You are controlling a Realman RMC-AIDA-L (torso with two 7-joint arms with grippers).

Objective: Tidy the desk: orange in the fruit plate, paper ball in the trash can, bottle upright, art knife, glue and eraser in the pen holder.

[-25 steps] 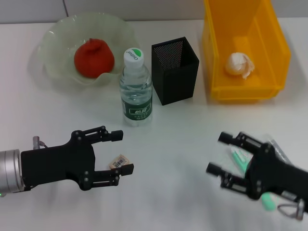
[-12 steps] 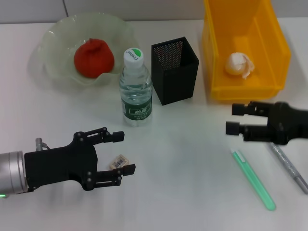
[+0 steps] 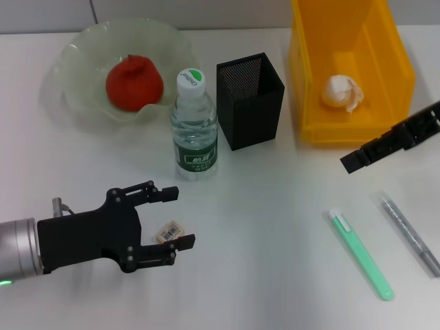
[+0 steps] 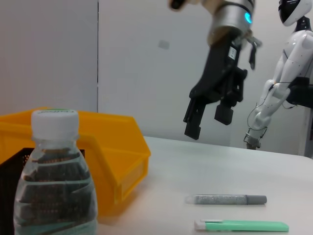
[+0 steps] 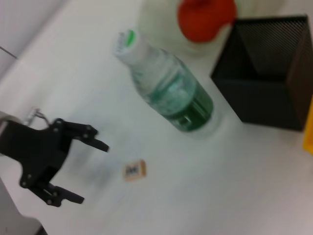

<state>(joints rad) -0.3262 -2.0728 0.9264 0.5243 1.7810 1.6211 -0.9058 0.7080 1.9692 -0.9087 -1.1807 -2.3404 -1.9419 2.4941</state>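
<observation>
Two fingers of my left gripper [image 3: 175, 218] stand spread wide, nothing held, low over the desk [image 3: 261, 227]. Eraser [image 3: 170, 231] lies on the desk below them, nearer the finger on my body's side. That finger does not touch the eraser. Its long axis runs slantwise to the fingers' line, neither along nor square across. Judgement: closing once lowered around it should trap it, though the small block may turn as the fingers meet it.

Outward from the gripper: bottle [image 3: 194, 127] stands upright ahead, well apart. Pen holder [image 3: 249, 101] sits just beside the bottle, ahead and to my right. That is where the eraser goes, so the carry runs forward and rightward past the bottle. Judgement: the bottle is the thing to avoid knocking on the way.

Farther off, orange [image 3: 134, 82] rests in the fruit plate [image 3: 75, 62]; paper ball [image 3: 341, 92] lies inside the trash can [image 3: 309, 82].

My right gripper [image 3: 395, 141] hangs far to the right, raised, near the trash can's front; in the left wrist view its fingers look parted, empty. Green art knife [image 3: 360, 253] and grey stick [image 3: 410, 234], probably the glue, lie below it, side by side, apart. Left is clearly the nearer arm for the eraser.
</observation>
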